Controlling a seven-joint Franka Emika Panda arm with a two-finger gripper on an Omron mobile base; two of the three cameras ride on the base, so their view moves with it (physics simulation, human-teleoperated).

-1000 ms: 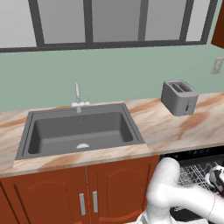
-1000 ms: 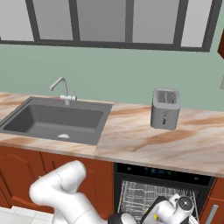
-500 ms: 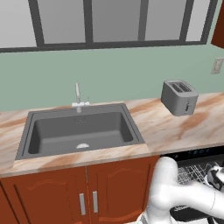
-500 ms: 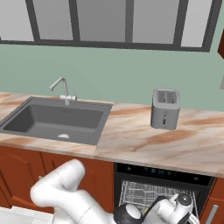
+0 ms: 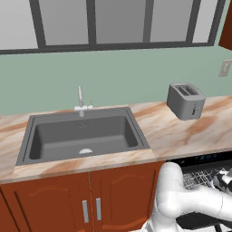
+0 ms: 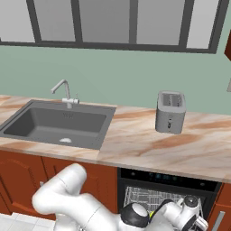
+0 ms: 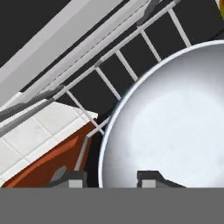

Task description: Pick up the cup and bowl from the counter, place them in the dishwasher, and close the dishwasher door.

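Note:
The white bowl (image 7: 175, 113) lies close under the hand, over the white wire rack (image 7: 118, 57) of the open black dishwasher (image 6: 167, 178). My gripper (image 7: 111, 178) is open and straddles the bowl's rim, with one fingertip (image 7: 72, 179) outside and the other inside. A sliver of the yellow cup (image 7: 221, 4) shows at the corner beyond the bowl. In the right base view the hand (image 6: 191, 211) is low inside the dishwasher opening, under the counter (image 6: 149, 149). The dishwasher door is out of view.
A grey toaster (image 5: 185, 100) stands on the counter above the dishwasher. The sink (image 5: 84, 136) with its faucet lies to the left. Red-brown cabinet (image 7: 48, 157) and white floor tiles (image 7: 26, 135) border the rack.
The hand has risen slightly; the counter scene is unchanged.

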